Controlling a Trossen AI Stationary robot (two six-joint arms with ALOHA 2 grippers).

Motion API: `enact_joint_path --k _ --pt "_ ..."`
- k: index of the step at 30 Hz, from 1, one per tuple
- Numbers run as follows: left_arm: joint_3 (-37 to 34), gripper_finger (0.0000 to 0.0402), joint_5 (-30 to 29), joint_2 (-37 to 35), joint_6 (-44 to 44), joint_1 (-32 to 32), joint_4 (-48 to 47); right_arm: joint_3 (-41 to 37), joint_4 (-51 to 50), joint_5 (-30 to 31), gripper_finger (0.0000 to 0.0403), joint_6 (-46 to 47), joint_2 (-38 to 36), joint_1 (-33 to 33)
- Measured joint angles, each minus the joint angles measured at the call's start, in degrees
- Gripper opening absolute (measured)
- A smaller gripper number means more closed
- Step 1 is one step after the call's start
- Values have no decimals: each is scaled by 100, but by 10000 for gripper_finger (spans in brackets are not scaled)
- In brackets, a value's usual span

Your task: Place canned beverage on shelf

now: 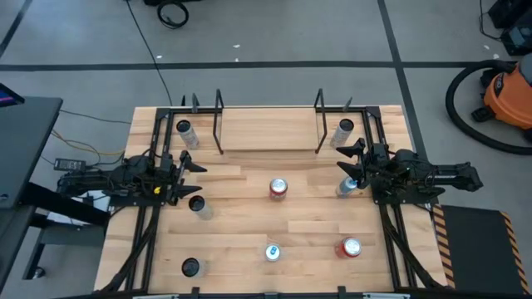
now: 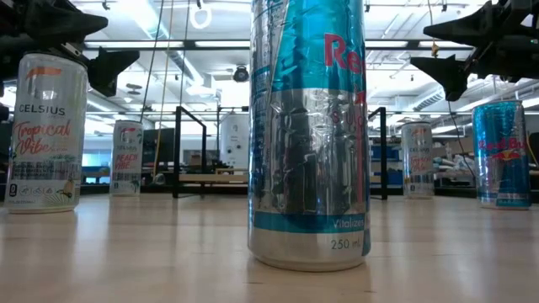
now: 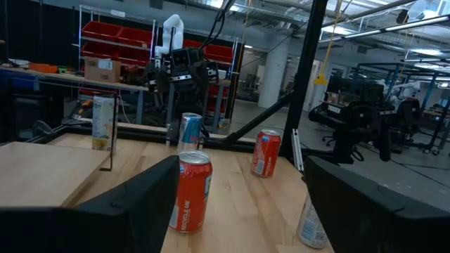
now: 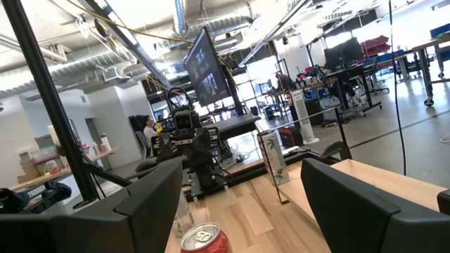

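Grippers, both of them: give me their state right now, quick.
Left gripper: open, holding nothing, at the table's left side.
Right gripper: open, holding nothing, above a blue can at the right side.

The wooden table (image 1: pixel 249 241) lies under both grippers. Out past the back of the right gripper (image 1: pixel 350 159), well off the table, stands an orange shop vacuum (image 1: pixel 509 91) with its black hose (image 1: pixel 451 100) curled on the grey floor. Behind that gripper and to one side is a yellow-and-black hazard stripe (image 1: pixel 440 237). Behind the left gripper (image 1: pixel 189 174) sits a black desk (image 1: pixel 25 149) with a thin yellow cable (image 1: pixel 83 137) beside it. Dark tape lines (image 1: pixel 274 64) cross the floor beyond the table's far edge, and a coiled black cable (image 1: pixel 173 12) lies farther still. Ahead of the left gripper, across the room, there are red storage bins (image 3: pixel 105 35) on a rack. Ahead of the right one is a hanging monitor (image 4: pixel 207 70).
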Motion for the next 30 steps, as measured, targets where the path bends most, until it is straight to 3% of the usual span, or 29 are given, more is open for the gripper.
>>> enact_joint_path --k 30 --pt "0 309 0 2 285 1 55 1 -1 -1 300 1 1 0"
